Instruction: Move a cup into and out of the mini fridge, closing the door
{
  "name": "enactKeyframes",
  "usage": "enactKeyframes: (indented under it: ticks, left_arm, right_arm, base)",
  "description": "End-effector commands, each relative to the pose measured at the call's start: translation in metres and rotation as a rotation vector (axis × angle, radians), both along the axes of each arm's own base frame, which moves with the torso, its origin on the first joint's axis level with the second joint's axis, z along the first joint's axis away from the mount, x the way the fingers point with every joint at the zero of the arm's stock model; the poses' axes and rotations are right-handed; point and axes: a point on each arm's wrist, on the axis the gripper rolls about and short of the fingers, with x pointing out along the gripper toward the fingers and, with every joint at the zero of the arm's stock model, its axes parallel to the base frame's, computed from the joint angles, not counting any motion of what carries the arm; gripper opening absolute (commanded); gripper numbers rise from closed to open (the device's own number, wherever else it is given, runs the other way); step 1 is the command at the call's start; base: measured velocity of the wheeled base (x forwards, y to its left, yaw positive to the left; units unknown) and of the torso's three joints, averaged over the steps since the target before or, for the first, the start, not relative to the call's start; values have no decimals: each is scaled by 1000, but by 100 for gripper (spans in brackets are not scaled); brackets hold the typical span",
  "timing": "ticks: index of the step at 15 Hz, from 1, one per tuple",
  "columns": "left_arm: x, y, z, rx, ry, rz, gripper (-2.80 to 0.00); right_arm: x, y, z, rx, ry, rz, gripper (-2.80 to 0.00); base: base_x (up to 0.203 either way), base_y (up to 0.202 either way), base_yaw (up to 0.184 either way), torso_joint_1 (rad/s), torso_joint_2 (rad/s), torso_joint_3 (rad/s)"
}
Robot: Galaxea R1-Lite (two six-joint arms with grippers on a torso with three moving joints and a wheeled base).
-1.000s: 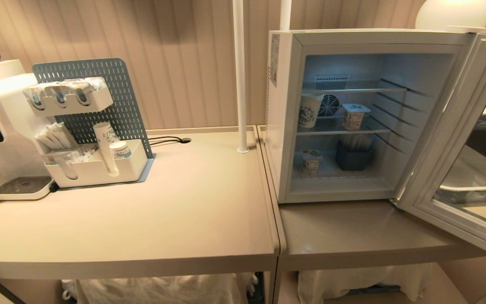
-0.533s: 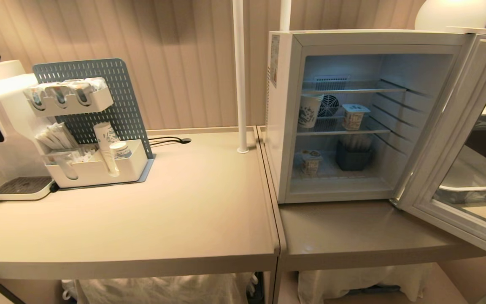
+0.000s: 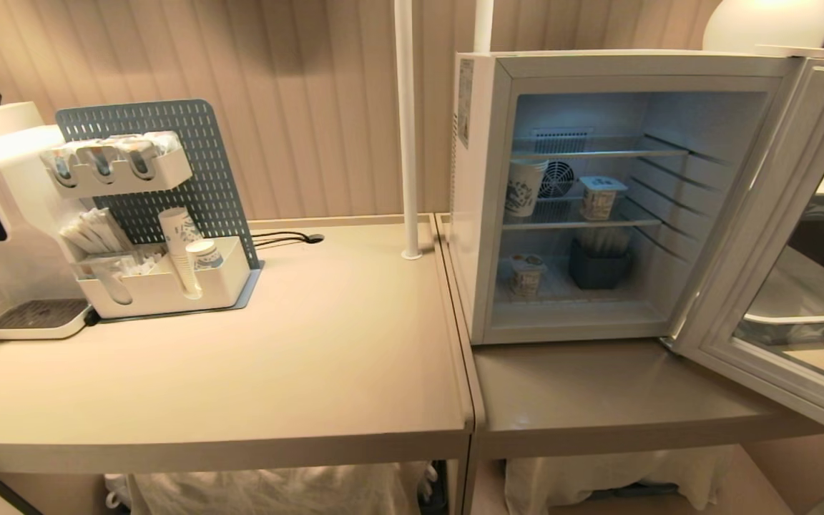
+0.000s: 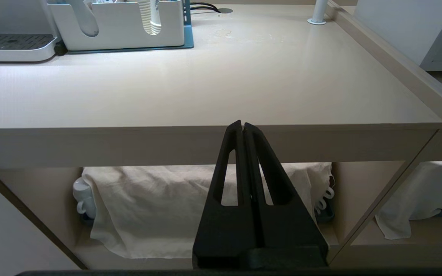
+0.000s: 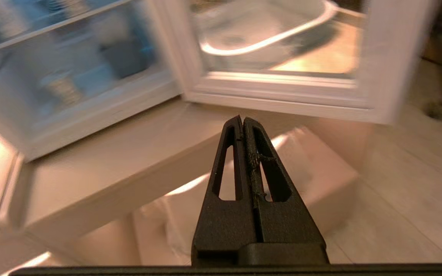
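before the mini fridge [image 3: 483,214], door [image 3: 777,286] wide

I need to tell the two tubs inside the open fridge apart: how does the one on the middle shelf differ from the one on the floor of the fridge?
The upper tub stands on the middle wire shelf, right of a paper cup. The lower tub stands on the fridge floor, left of a dark bin. The upper sits further right, the lower nearer the left wall. Both are small, squat, upright, lidded.

A white organizer [image 3: 162,286] holding paper cups [image 3: 182,247] is sitting against a blue pegboard [image 3: 197,157]. A white pole [image 3: 406,129] is standing beside it.
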Motion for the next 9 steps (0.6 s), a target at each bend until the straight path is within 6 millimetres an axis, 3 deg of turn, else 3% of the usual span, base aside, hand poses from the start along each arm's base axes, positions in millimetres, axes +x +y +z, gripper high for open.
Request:
enactKeyframes:
  ticks: [1,3,9]
  left_arm:
    - [0,0,0,0,3,1,-280]
    - [0,0,0,0,3,1,-280]
    - [0,0,0,-1,3,0,-280]
  right_arm:
    - [8,3,-36,-58,-72,152,-280]
    - [11,7,-46,-208,12,344,-280]
    - [10,8,-45,-213,34,358,-280]
  base:
    - [0,0,0,0,0,0]
    - [0,0,0,0,0,0]
    - [0,0,0,0,0,0]
